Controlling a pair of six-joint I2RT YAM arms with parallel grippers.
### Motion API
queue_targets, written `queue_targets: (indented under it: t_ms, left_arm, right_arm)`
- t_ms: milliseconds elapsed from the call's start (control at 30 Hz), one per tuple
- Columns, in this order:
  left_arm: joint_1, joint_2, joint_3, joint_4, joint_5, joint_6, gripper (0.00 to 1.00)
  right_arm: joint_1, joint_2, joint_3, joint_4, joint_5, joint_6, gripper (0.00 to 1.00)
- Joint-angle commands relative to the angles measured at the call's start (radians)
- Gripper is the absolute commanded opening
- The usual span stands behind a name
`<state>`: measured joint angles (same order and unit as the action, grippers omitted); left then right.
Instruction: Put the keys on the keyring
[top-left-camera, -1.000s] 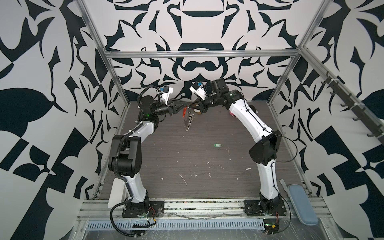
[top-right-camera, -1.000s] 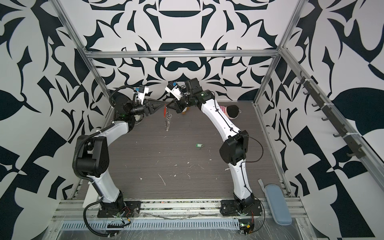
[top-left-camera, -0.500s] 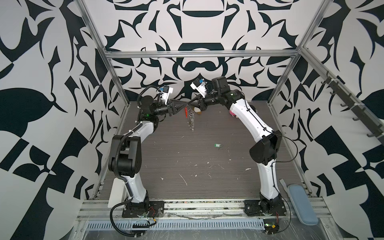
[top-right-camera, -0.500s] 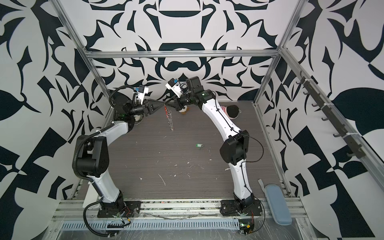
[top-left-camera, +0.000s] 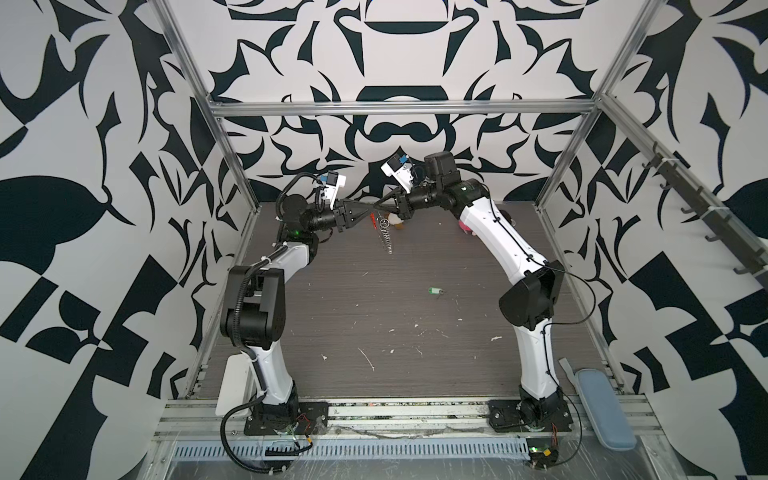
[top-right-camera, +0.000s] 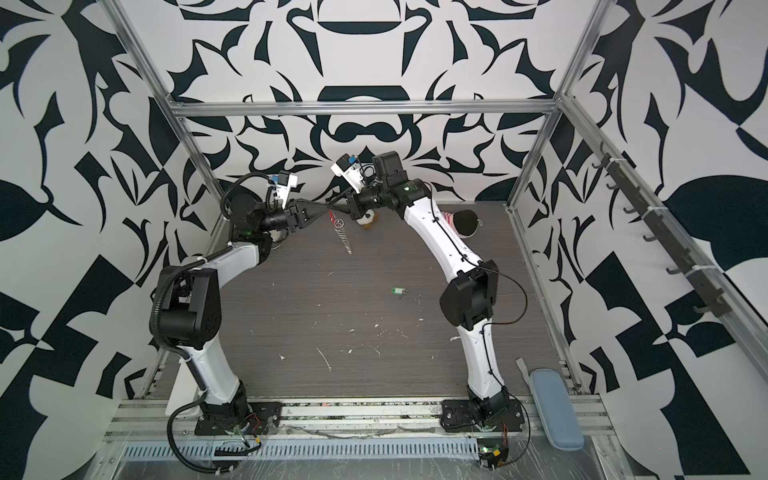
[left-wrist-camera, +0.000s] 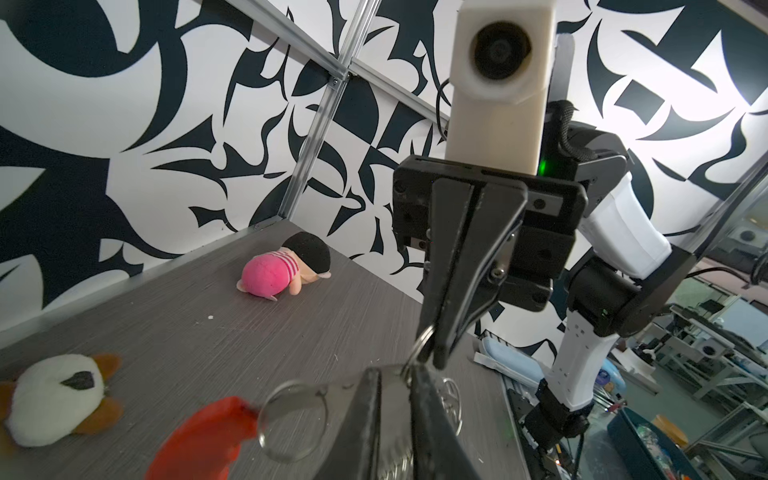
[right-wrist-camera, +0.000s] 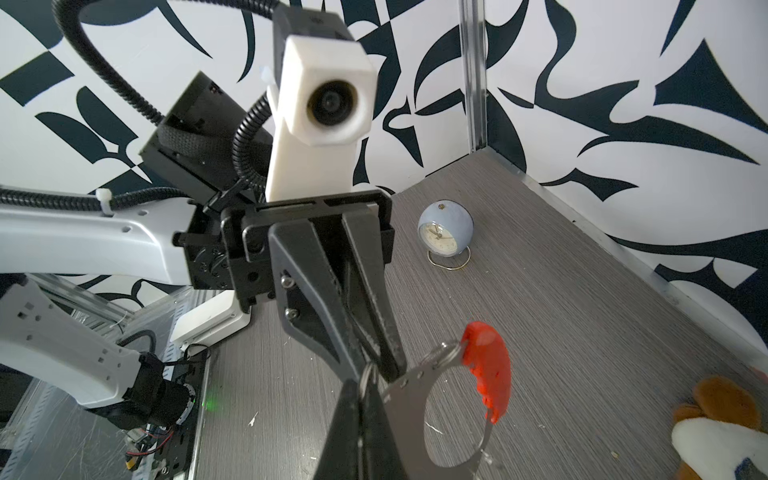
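Grey woodgrain tabletop (top-left-camera: 374, 316) within black-and-white patterned walls (top-left-camera: 399, 54); left hand (right-wrist-camera: 380, 370) and right hand (left-wrist-camera: 432, 353) pinch the keyring (right-wrist-camera: 486, 374).

A grey wood-grain bench (top-left-camera: 374, 316) carries scattered white scraps (top-left-camera: 368, 360). Near its back edge lies a pink doll (left-wrist-camera: 272, 274) with black hair, face down. A white-and-brown plush (left-wrist-camera: 54, 395) lies well apart from it, also toward the back. A pale blue round clock (right-wrist-camera: 444, 226) stands on a wire ring in a back corner. A pale blue oblong pad (top-left-camera: 602, 409) lies on the front rail, on the right. A rack of dark hooks (top-left-camera: 706, 212) runs along the right wall.
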<state>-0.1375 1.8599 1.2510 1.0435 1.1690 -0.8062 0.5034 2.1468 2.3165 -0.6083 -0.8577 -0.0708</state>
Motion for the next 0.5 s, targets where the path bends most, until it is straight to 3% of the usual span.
queue_targets:
  t_ms: [0, 300, 467]
  left_arm:
    - [-0.003, 0.007, 0.026, 0.065, 0.015, -0.029, 0.15]
    - [-0.007, 0.008, 0.037, 0.079, 0.017, -0.044, 0.12]
    - [-0.007, 0.008, 0.040, 0.090, 0.015, -0.053, 0.24]
  right_arm:
    - [0.003, -0.051, 0.026, 0.075, -0.055, 0.028, 0.00]
    - [0.011, -0.035, 0.027, 0.068, -0.064, 0.029, 0.00]
    - [0.011, -0.037, 0.027, 0.068, -0.070, 0.028, 0.00]
